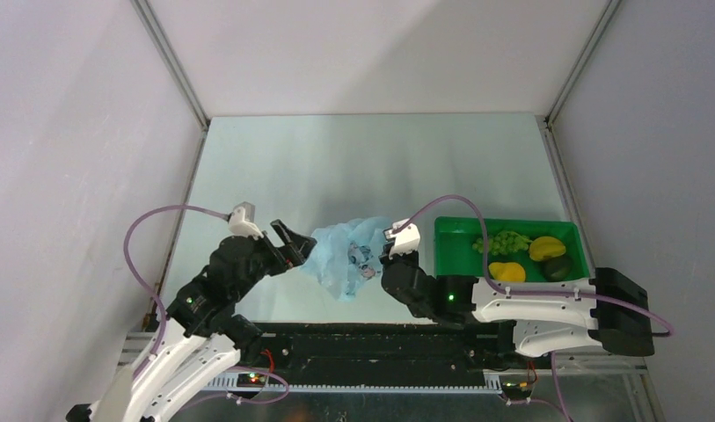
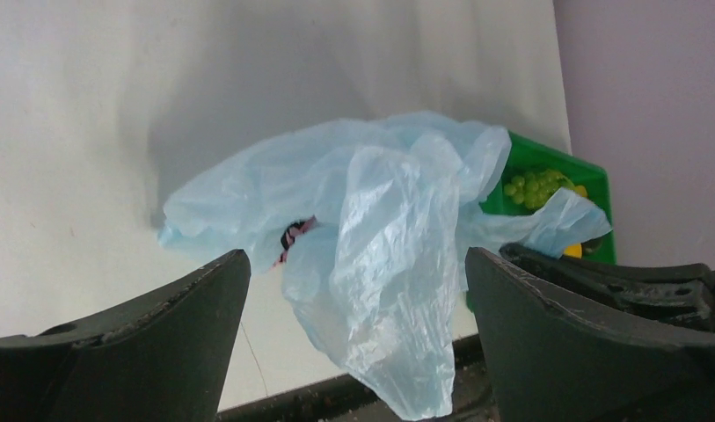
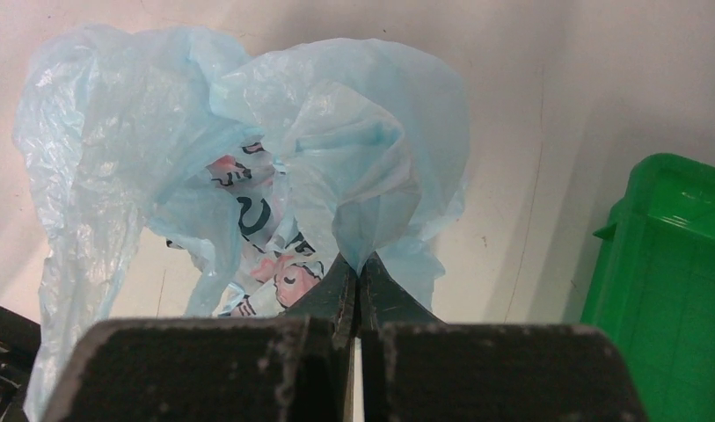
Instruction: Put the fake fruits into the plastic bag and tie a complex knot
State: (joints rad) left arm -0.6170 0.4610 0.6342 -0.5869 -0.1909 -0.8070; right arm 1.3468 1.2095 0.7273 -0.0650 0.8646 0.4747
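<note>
Right jaws, pressed together, pinch a fold of the plastic bag (image 3: 362, 158), crumpled between the arms; left jaws stand spread beside it, empty. Grapes (image 1: 507, 240) and yellow fruit (image 1: 507, 272) lie in the green tray (image 1: 450, 259) at right: nothing bagged, no knot.

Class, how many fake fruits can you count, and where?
4, all in the green tray: grapes far left, yellow fruit far right, second yellow fruit near left, dark fruit near right. The bag may hide more.
</note>
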